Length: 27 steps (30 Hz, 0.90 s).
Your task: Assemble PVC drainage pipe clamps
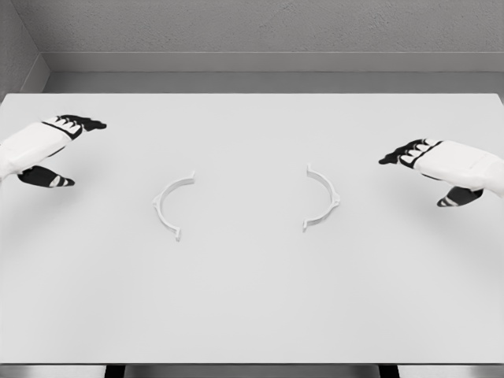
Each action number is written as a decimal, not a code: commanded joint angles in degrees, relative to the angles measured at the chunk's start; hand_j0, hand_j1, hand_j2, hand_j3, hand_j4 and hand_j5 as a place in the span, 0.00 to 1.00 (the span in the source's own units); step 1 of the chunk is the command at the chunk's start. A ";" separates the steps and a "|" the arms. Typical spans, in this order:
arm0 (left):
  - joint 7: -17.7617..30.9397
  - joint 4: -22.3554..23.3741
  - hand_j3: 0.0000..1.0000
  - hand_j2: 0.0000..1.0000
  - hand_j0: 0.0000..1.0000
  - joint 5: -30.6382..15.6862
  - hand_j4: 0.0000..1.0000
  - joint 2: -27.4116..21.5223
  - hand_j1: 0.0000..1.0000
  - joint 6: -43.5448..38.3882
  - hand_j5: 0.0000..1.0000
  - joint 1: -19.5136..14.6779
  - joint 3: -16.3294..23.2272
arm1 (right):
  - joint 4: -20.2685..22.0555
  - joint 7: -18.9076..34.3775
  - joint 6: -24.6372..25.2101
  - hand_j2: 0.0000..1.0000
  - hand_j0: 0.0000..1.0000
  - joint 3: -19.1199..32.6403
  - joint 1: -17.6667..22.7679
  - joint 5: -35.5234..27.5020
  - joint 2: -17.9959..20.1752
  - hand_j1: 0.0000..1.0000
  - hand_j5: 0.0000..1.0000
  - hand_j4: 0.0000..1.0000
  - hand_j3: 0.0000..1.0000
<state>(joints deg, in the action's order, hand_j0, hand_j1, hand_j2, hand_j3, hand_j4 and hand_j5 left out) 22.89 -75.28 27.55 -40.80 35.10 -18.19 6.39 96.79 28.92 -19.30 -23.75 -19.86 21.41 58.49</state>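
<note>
Grey walls back a wide white table (pixel 252 315). Fingers of the left hand (pixel 49 150) are loosely spread, thumb dropped below, holding nothing; it hovers at the table's left edge, arm entering from the left. The right hand (pixel 441 169) mirrors it at the right edge, fingers apart and empty. Between them lie two thin white half-rings, well apart, open sides facing: left clamp half (pixel 169 206) and right clamp half (pixel 323 198). They look light, stiff and slippery; pinching mid-arc seems safest.
</note>
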 commanded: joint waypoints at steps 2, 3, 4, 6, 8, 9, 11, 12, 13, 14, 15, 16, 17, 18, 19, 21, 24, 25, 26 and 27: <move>0.14 0.75 1.00 1.00 1.00 -0.04 1.00 1.69 1.00 -0.10 1.00 -0.09 0.20 | 0.07 -0.01 0.14 1.00 1.00 -0.16 -0.09 -0.22 -0.04 1.00 1.00 1.00 1.00; 0.14 0.66 1.00 1.00 1.00 1.28 1.00 2.92 1.00 -0.10 1.00 -0.35 0.11 | -0.11 -0.18 -0.04 1.00 1.00 0.19 -0.18 -0.14 0.14 1.00 1.00 1.00 1.00; 0.14 0.22 1.00 1.00 1.00 2.42 1.00 4.06 1.00 -0.10 1.00 -0.35 0.11 | -0.02 -0.10 -0.30 1.00 1.00 0.19 -0.18 -0.14 0.23 1.00 1.00 1.00 1.00; 0.23 -0.30 1.00 1.00 1.00 2.69 1.00 7.13 1.00 -0.10 1.00 -0.35 0.20 | -0.20 -0.10 -0.39 1.00 1.00 -0.24 -0.18 -0.05 -0.39 1.00 1.00 1.00 1.00; 0.75 -1.00 1.00 1.00 1.00 2.86 1.00 9.78 1.00 -0.10 1.00 -0.18 0.37 | -0.20 -0.18 -0.22 1.00 1.00 -0.33 -0.09 -0.05 -2.32 1.00 1.00 1.00 1.00; 2.86 -1.53 1.00 1.00 1.00 4.18 1.00 10.48 1.00 -0.10 1.00 -0.09 0.20 | -0.11 -0.10 -0.13 1.00 1.00 -0.33 -0.26 0.04 -2.41 1.00 1.00 1.00 1.00; 3.13 -1.71 1.00 1.00 1.00 5.24 1.00 12.85 1.00 -0.10 1.00 0.00 0.02 | -0.37 -0.36 0.05 1.00 1.00 -0.16 -0.26 0.39 -3.73 1.00 1.00 1.00 1.00; 3.13 -2.76 1.00 1.00 1.00 6.11 1.00 13.64 1.00 -0.10 1.00 0.17 -0.06 | -0.46 -0.71 0.05 1.00 1.00 -0.16 -0.44 0.57 -4.08 1.00 1.00 1.00 1.00; 3.13 -3.55 1.00 1.00 1.00 6.55 1.00 14.08 1.00 -0.10 1.00 0.35 0.02 | -0.98 -0.89 0.05 1.00 1.00 -0.16 -0.44 0.57 -5.57 1.00 1.00 1.00 1.00; 3.21 -3.64 1.00 1.00 1.00 6.56 1.00 14.17 1.00 -0.10 1.00 0.44 0.11 | -1.95 -0.89 -0.13 1.00 1.00 -0.07 -0.53 0.65 -6.45 1.00 1.00 1.00 1.00; 3.21 -3.56 1.00 1.00 1.00 6.64 1.00 14.26 1.00 -0.10 1.00 0.44 0.11 | -2.57 -0.98 -0.39 1.00 1.00 0.11 -0.62 0.57 -7.51 1.00 1.00 1.00 1.00; 3.21 -3.73 1.00 1.00 1.00 6.64 1.00 14.88 1.00 -0.10 1.00 1.23 0.11 | -2.66 -0.98 -0.30 1.00 1.00 0.19 -0.62 0.48 -7.86 1.00 1.00 1.00 1.00; 3.21 -3.91 1.00 1.00 1.00 6.73 1.00 14.96 1.00 -0.10 1.00 1.49 0.11 | -2.74 -1.06 -0.30 1.00 1.00 0.46 -0.70 0.48 -9.52 1.00 1.00 1.00 1.00; 3.21 -4.00 1.00 1.00 1.00 6.82 1.00 14.96 1.00 -0.10 1.00 1.58 0.11 | -2.74 -1.06 -0.30 1.00 1.00 0.55 -0.70 0.48 -9.79 1.00 1.00 1.00 1.00; 3.21 -4.08 1.00 1.00 1.00 6.73 1.00 14.96 1.00 -0.10 1.00 1.67 0.11 | -2.74 -1.06 -0.30 1.00 1.00 0.55 -1.14 0.48 -10.14 1.00 1.00 1.00 1.00; 3.21 -5.05 1.00 1.00 1.00 6.73 1.00 14.88 1.00 -0.10 1.00 2.28 0.02 | -2.74 -0.98 -0.30 1.00 1.00 0.46 -1.41 0.48 -11.38 1.00 1.00 1.00 1.00; 3.21 -6.63 1.00 1.00 1.00 6.73 1.00 14.96 1.00 -0.10 1.00 3.34 0.02 | -4.68 -0.98 -0.30 1.00 1.00 -0.16 -1.85 0.57 -14.45 1.00 1.00 1.00 1.00; 3.21 -6.63 1.00 1.00 1.00 6.73 1.00 14.96 1.00 -0.10 1.00 3.34 0.11 | -5.64 -0.98 -0.30 1.00 1.00 -0.16 -1.85 0.57 -15.86 1.00 1.00 1.00 1.00; 3.21 -6.72 1.00 1.00 1.00 6.73 1.00 14.96 1.00 -0.10 1.00 3.43 0.20 | -7.05 -0.98 -0.30 1.00 1.00 -0.07 -1.85 0.57 -16.47 1.00 1.00 1.00 1.00; 3.21 -6.98 1.00 1.00 1.00 6.73 1.00 14.96 1.00 -0.10 1.00 3.43 0.20 | -8.01 -0.98 -0.30 1.00 1.00 -0.07 -2.02 0.57 -16.65 1.00 1.00 1.00 1.00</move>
<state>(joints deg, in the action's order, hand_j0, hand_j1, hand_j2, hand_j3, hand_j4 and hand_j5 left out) 26.13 -81.71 34.69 -25.84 35.12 -14.77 6.54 90.73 27.97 -19.67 -23.79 -22.41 22.16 43.30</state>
